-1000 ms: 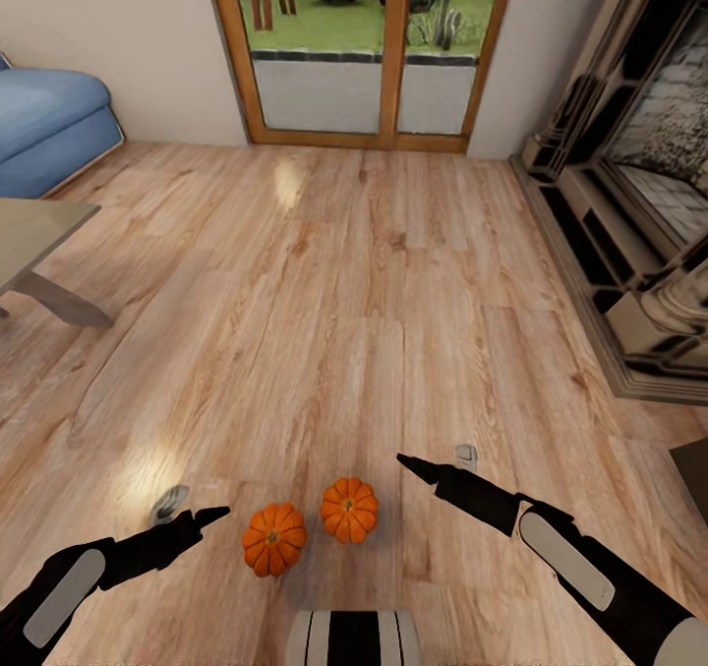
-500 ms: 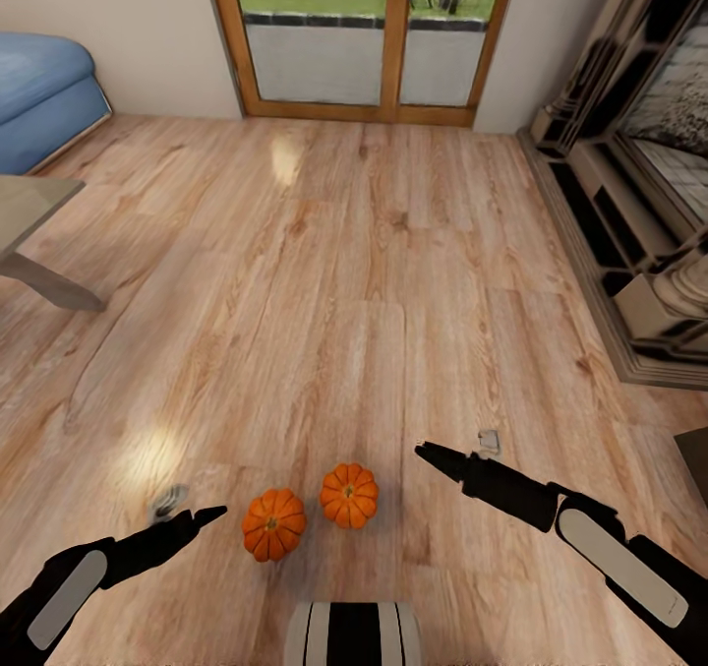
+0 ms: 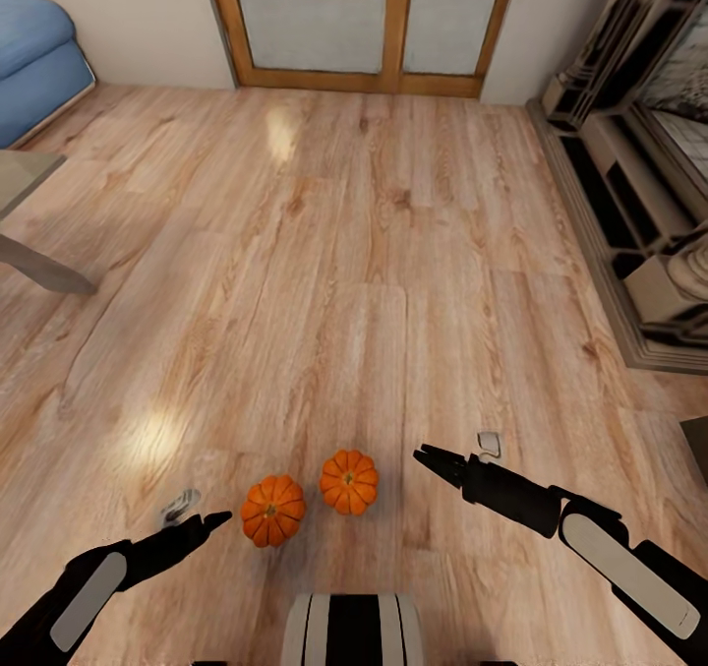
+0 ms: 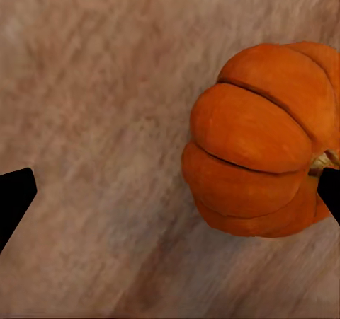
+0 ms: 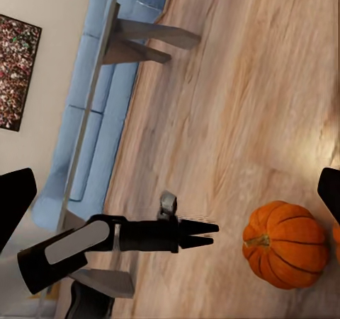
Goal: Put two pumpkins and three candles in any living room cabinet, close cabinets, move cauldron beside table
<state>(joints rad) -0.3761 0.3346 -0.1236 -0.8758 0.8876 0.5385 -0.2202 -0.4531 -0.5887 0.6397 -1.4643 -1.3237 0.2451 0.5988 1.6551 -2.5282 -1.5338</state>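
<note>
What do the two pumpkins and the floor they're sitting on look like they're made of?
The pumpkins look like real gourds or matte plastic replicas: ribbed orange skin with little shine and short brownish stems. The floor looks like light wood planking or laminate: visible grain, plank seams and a soft glossy glare patch.

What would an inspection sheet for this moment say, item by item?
Surface: bare wood floor.
Job's things: two pumpkins on the floor, the left pumpkin and the right pumpkin, close together, stems up; neither held.
Clutter: nothing seen.
Grippers: left gripper low beside the left pumpkin, not gripping it, fingertips spread in its wrist view; right gripper to the right of the right pumpkin, apart from it, fingertips spread in its wrist view.
Cables: nothing seen.
Surroundings: glass door, blue sofa, table, fireplace.
</note>
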